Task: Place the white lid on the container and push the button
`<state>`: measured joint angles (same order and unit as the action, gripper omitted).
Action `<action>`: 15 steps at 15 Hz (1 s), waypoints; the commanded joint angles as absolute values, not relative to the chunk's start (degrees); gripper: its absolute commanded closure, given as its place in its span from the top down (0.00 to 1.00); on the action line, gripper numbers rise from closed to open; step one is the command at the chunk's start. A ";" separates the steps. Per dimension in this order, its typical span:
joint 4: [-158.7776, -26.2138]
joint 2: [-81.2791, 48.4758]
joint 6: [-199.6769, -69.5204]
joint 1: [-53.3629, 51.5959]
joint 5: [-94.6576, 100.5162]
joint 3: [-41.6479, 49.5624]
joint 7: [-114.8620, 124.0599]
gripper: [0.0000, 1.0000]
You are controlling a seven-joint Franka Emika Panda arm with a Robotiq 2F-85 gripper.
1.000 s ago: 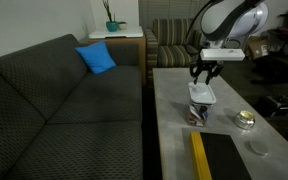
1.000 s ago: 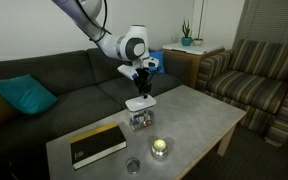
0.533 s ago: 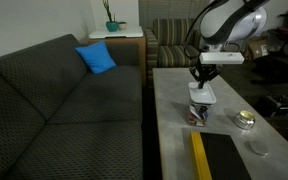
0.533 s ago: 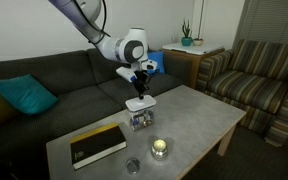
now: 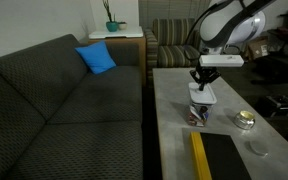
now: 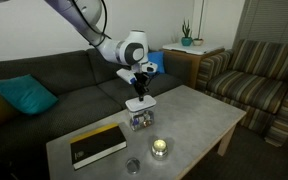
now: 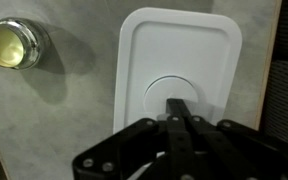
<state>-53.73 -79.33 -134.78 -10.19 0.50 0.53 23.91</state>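
Drawn shut since earlier, the pincer (image 7: 180, 112) hangs over the white lid (image 7: 179, 50) capping the container (image 6: 139, 121).

Lid: the flat white rounded-rectangular plastic lid (image 5: 203, 96) (image 6: 140, 102) (image 7: 179, 60) lies on top of the small clear boxy container (image 5: 199, 114) (image 6: 139, 122).
Container: stands on the grey stone-look counter (image 5: 174, 100) (image 6: 199, 115), towards the edge nearest the dark fabric sofa (image 5: 54, 100).
Above: the black gripper (image 5: 203, 82) (image 6: 141, 90) hangs directly over the lid, fingers (image 7: 174, 108) together at its middle.
Tin: the small round yellowish tin (image 5: 245, 120) (image 6: 161, 148) (image 7: 12, 44) sits beside the container, apart from it.
Disc: the small round grey-white disc (image 5: 257, 147) (image 6: 133, 165) lies between the tin and the flat dark book (image 6: 96, 144).
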 commanded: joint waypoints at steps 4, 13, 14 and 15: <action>-45.52 -86.33 -128.42 -10.67 -0.01 2.13 24.50 0.00; -46.85 -83.35 -124.77 -10.62 1.97 3.00 24.18 0.00; -47.49 -82.67 -124.46 -10.57 2.31 3.15 23.77 0.00; -48.14 -81.93 -124.06 -10.44 2.67 3.20 23.25 0.00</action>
<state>-45.76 -83.65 -126.20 -10.36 1.39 1.92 24.04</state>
